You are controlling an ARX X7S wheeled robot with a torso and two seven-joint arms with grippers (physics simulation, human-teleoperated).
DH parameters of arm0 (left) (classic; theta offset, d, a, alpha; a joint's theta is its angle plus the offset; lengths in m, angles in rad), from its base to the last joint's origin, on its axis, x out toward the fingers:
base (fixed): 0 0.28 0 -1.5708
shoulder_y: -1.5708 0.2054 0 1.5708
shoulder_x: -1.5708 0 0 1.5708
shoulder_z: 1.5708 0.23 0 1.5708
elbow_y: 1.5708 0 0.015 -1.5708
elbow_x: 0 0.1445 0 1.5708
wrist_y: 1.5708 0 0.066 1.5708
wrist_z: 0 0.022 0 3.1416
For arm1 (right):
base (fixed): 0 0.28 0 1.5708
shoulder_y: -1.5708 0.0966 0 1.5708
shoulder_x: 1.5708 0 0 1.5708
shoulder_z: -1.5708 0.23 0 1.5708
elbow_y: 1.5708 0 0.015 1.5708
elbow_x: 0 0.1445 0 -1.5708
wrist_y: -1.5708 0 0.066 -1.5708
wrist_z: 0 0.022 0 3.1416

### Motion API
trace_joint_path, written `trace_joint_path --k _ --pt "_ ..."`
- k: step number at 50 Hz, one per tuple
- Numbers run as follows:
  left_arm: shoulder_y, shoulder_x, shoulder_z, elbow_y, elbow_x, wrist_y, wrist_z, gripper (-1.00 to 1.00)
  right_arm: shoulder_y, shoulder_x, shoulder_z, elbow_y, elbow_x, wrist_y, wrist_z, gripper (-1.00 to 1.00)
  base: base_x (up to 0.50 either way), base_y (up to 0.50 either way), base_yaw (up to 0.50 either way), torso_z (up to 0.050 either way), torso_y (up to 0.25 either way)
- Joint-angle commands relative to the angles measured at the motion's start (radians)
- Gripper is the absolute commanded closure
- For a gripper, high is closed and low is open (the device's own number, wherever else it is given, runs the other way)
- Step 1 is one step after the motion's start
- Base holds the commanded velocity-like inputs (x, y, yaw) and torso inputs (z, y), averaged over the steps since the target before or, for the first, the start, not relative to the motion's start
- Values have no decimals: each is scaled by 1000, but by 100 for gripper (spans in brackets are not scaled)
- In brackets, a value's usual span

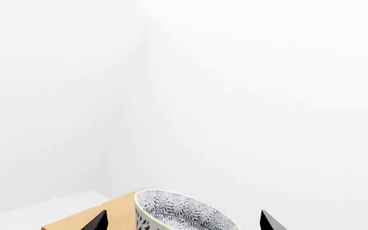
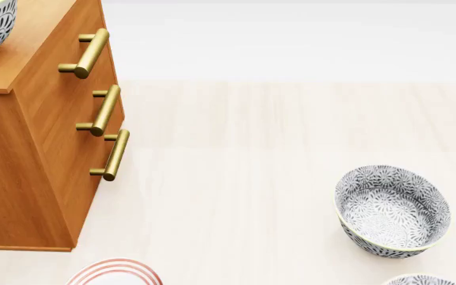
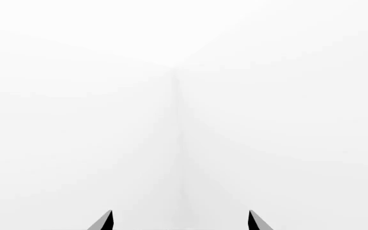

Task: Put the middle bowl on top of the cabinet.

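Our left gripper gapes wide, the middle bowl beyond its fingertips, resting on the cabinet. Our right gripper spreads wide, holding nothing.

Pale wood floor, cabinet, two patterned bowls, striped plate on it
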Motion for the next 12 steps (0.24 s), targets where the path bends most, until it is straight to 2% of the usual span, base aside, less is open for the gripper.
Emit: trace_joint_path --k 1,4,6,12 --pt "181 -30 36 89 359 83 -74 -100 4 -13 0 11 -49 2 -22 -100 0 0 0 0 0" --pt "263 -45 15 101 432 100 -94 -100 5 -11 -2 9 -51 6 -20 -100 0 0 0 0 0" --pt "428 -63 -144 121 483 64 -97 -100 6 -10 -3 9 -53 7 -19 -100 0 0 0 0 0" --pt "780 -101 -400 210 620 69 -96 -100 8 -7 -9 10 -61 10 -15 -100 0 0 0 0 0"
